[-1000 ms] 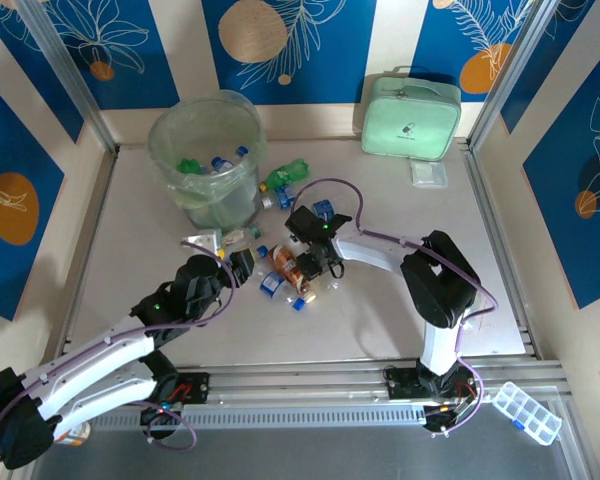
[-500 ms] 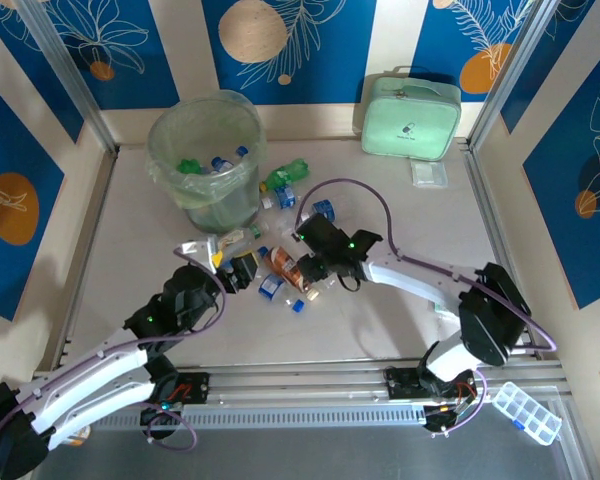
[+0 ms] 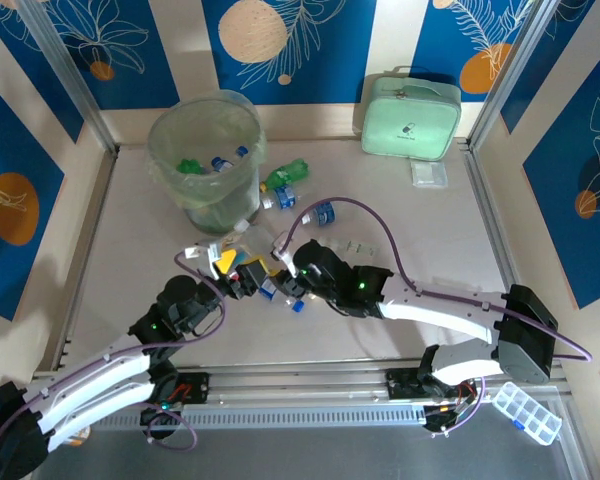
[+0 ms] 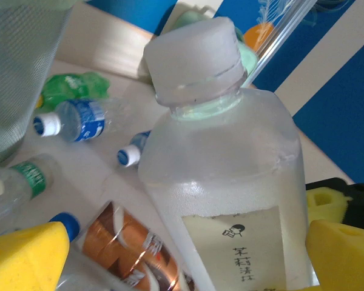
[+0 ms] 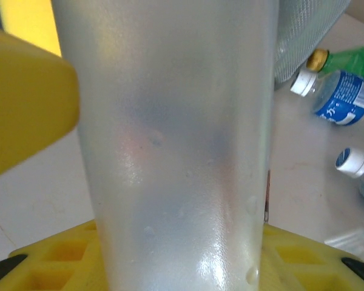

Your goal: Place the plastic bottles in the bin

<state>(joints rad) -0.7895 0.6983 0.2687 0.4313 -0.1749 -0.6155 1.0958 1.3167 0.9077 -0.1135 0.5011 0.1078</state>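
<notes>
left gripper [image 4: 182, 257]: pads spread wide beside frosted bottle [image 4: 224, 176] | right gripper [image 5: 170, 182]: clamped on the same bottle

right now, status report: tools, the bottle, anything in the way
Left tool open around frosted bottle. Right tool shut on it, not yet binned. Loose bottles lie on the table toward the bin.

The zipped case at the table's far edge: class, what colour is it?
The case is mint green, best seen in the top external view.
</notes>
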